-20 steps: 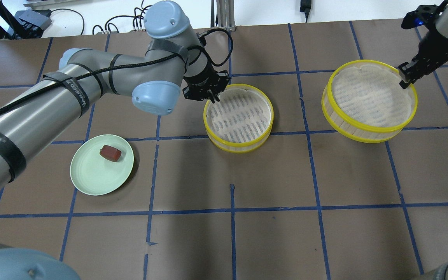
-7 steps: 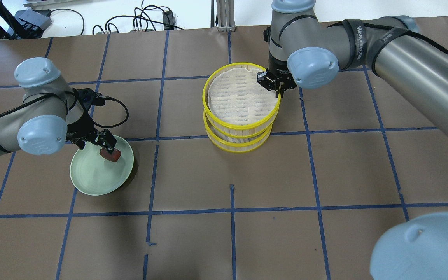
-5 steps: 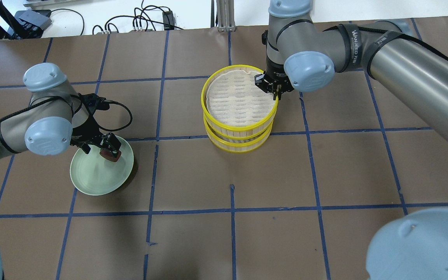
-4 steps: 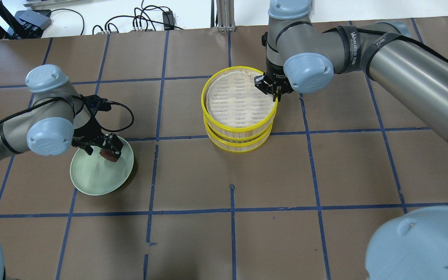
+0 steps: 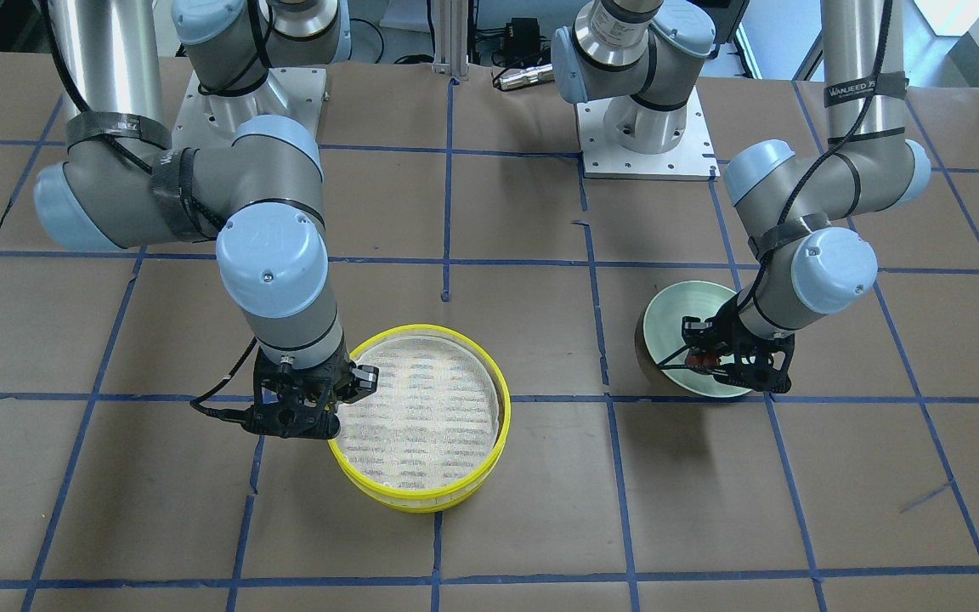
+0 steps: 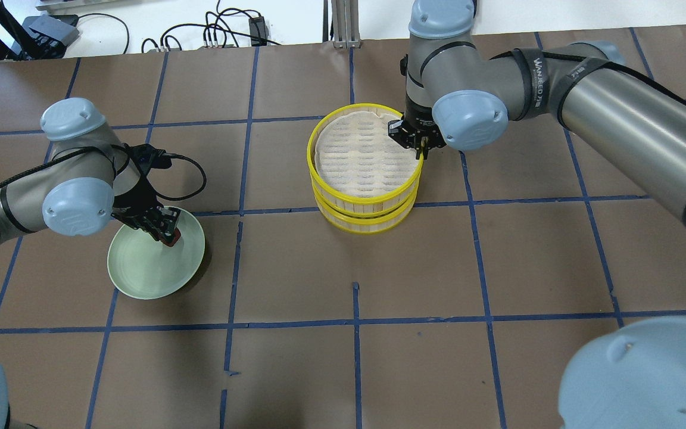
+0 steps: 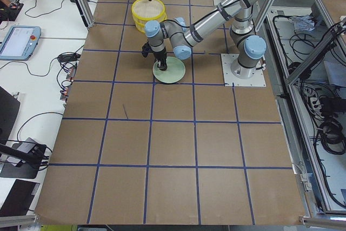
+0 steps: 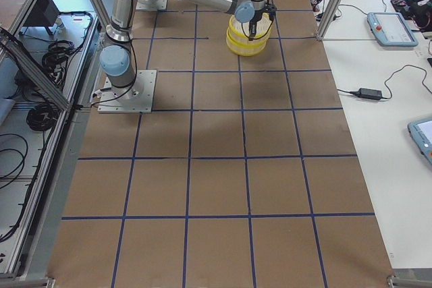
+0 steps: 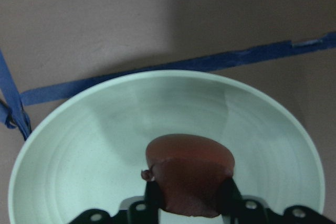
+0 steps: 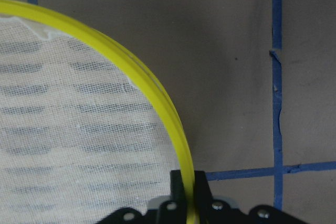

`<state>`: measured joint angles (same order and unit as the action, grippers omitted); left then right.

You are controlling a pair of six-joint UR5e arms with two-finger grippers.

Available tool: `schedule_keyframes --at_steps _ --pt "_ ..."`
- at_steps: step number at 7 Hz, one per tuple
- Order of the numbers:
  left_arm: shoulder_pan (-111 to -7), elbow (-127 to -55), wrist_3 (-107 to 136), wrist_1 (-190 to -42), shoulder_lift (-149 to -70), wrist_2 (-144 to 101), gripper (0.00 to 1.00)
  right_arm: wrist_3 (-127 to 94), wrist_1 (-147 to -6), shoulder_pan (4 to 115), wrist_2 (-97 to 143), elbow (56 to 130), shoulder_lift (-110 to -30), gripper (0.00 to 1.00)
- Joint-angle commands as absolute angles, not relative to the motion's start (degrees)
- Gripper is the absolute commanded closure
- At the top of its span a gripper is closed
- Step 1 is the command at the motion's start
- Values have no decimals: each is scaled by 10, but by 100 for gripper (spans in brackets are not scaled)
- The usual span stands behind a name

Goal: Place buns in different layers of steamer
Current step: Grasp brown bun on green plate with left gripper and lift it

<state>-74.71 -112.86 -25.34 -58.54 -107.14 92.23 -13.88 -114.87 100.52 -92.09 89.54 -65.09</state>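
The steamer's two yellow-rimmed trays stand stacked mid-table, the upper tray (image 6: 319, 179) (image 5: 502, 408) over the lower tray (image 6: 373, 225) (image 5: 421, 503) and slightly offset. My right gripper (image 6: 420, 149) (image 5: 335, 418) (image 10: 187, 182) is shut on the upper tray's yellow rim (image 10: 152, 93). The reddish-brown bun (image 9: 189, 156) (image 6: 174, 236) lies on the pale green plate (image 6: 140, 268) (image 9: 79, 156) (image 5: 668, 314). My left gripper (image 6: 164, 229) (image 9: 191, 198) (image 5: 715, 364) is closing on this bun, one finger on each side.
The brown table (image 6: 355, 357) is marked with a grid of blue tape. Cables and equipment lie beyond its far edge (image 6: 218, 30). The plate sits about two tray widths to the left of the steamer stack in the overhead view.
The right arm has carried the second tray over and set it on the first. The left arm has moved from the tray to the plate, and its fingers are closing on the reddish-brown bun.
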Motion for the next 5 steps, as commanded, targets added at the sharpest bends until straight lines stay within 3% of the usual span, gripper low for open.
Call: schedule_keyframes --at_steps 1,3,5 --pt "-759 -1095 -255 -612 -1009 921 98 -143 -1147 1005 -920 900 -653 92" --pt "-802 -1058 -232 -699 -947 891 98 -144 -1144 1005 -922 900 -654 92" --pt "-845 -1012 -160 -731 -943 864 98 -150 -1142 1006 -919 902 -657 86"
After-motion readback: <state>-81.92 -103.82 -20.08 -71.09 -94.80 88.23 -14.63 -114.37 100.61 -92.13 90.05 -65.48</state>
